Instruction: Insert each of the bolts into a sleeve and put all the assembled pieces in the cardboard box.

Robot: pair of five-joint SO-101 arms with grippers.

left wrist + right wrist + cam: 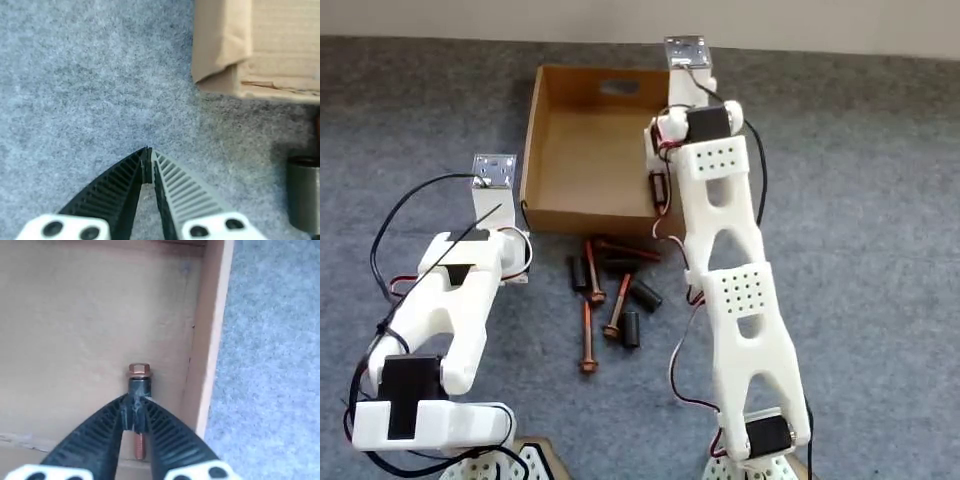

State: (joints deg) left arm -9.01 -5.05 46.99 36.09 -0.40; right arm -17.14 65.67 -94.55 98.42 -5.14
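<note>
Right pincer [136,410] was closed on nothing above an assembled piece [139,385], fingers in front of the dark sleeve part, copper hex head poking out past the tips and the threaded end showing behind them. That piece was inside the cardboard box [210,340], close beside a side wall; whether it touched the floor could not be told. On the high view's clock face, the box sat at 12 o'clock from the pile in the middle of the grey counter [870,250], and the right arm [735,290] stretched up from 5 o'clock to the box's 3 o'clock side. The pile itself: loose bolts [588,335] and black loose sleeves [631,328], scattered and overlapping, just beside the box's 6 o'clock wall. Over at 10 o'clock from the pile, the left pincer [148,157] was closed tight on nothing, tips together above bare counter, near the box's corner, with one loose sleeve standing off to the side.
</note>
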